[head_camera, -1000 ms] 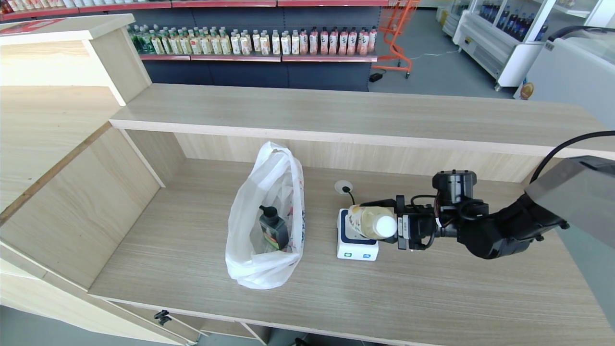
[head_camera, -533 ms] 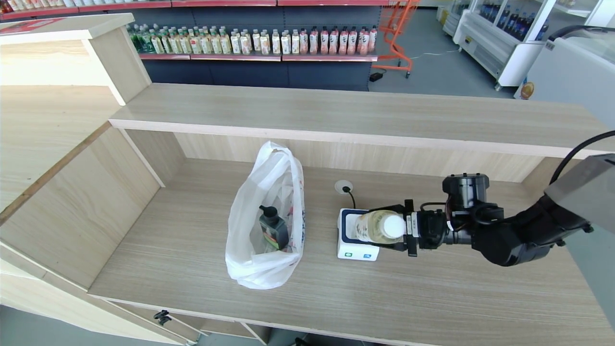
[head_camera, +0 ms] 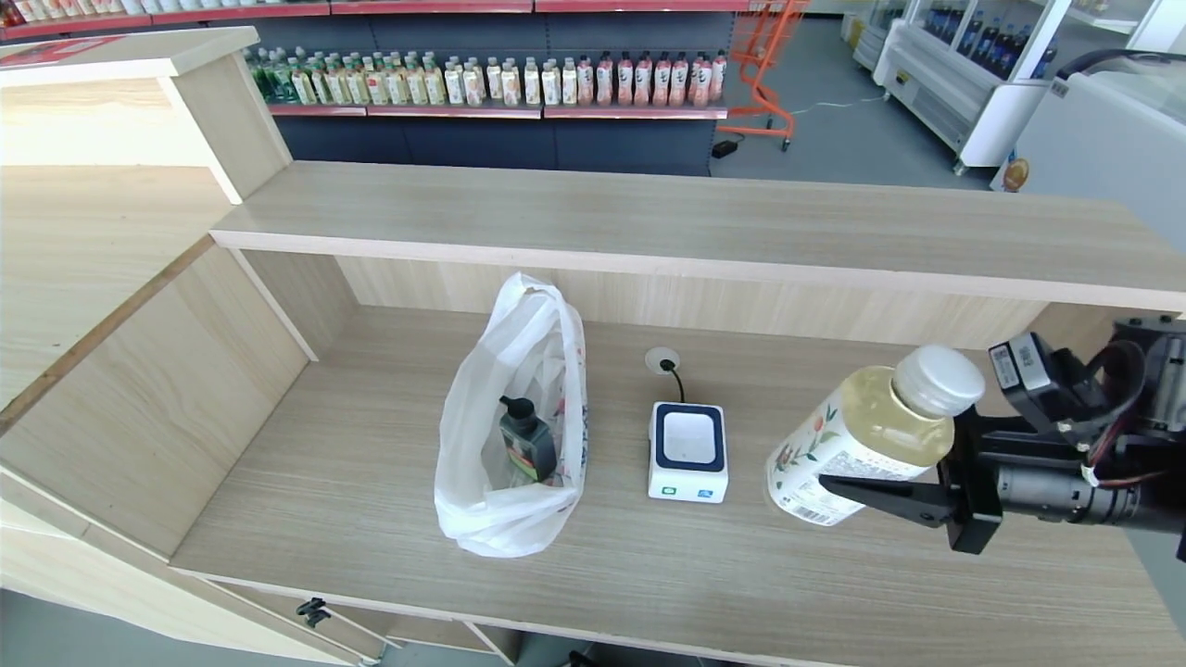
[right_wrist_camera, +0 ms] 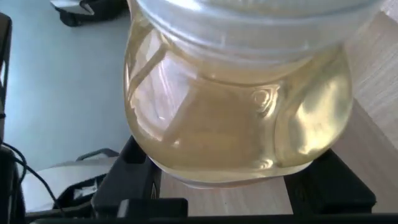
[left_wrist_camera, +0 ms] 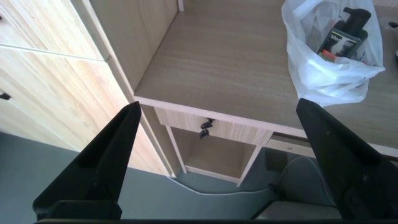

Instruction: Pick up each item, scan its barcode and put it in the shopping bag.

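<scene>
The right tool (head_camera: 880,486), closed around the drink bottle (head_camera: 857,426), holds it tilted above the desk (head_camera: 371,482), right of the scanner (head_camera: 687,450), so the bottle probably needs next a carry left over the mouth of the shopping bag (head_camera: 519,417).

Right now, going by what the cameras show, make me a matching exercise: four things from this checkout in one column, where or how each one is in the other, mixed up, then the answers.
Column one
1. drink bottle
2. dark pump bottle
3. barcode scanner
4. left gripper

Column two
A. inside the shopping bag
B. flat on the counter, nothing over it
C. held in the right gripper, above the counter
D. open and empty, by the counter's front edge

Pairs: 1-C, 2-A, 3-B, 4-D
</scene>
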You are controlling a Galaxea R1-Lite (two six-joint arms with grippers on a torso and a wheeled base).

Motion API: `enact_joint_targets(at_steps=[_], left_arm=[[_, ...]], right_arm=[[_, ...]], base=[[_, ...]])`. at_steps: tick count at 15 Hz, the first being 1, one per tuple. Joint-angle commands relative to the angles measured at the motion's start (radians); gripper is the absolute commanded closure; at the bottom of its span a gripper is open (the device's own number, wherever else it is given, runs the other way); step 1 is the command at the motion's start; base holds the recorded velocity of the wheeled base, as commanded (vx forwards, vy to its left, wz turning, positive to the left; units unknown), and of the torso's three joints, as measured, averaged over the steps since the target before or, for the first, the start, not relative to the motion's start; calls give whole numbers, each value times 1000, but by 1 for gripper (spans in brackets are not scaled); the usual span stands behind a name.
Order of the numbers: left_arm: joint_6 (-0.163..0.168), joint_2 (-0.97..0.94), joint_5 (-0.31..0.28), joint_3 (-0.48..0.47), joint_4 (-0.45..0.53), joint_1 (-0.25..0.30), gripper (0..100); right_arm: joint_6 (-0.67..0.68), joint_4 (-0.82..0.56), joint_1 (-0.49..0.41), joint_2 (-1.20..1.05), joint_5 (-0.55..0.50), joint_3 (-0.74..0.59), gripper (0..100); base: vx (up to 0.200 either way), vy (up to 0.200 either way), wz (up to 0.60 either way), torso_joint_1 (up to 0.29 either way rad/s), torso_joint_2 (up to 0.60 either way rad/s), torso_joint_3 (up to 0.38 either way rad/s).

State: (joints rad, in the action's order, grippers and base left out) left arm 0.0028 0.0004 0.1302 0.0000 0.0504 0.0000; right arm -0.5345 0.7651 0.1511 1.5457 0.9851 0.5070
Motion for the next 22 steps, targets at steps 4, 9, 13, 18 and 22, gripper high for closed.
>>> enact_joint_targets(at_steps=[4,9,13,18,22], left_arm=[[0,0,0,0,0,0,0],[0,0,0,0,0,0,0],[-27,0,2,0,-1,0,0],[-14,0,2,0,-1,0,0],[-14,0,2,0,-1,0,0]], right_arm=[[376,3,-4,-187,-224,-67,100],[445,3,-4,-179,-253,-64,100],[452,2,13,-124,-312,28,100],[511,2,151,11,-453,159,100],[511,3,219,198,-583,272,100]], base=[[0,0,0,0,0,0],[0,0,0,0,0,0],[0,200,0,-5,0,2],[0,80,0,7,6,-2],[0,0,0,0,0,0]])
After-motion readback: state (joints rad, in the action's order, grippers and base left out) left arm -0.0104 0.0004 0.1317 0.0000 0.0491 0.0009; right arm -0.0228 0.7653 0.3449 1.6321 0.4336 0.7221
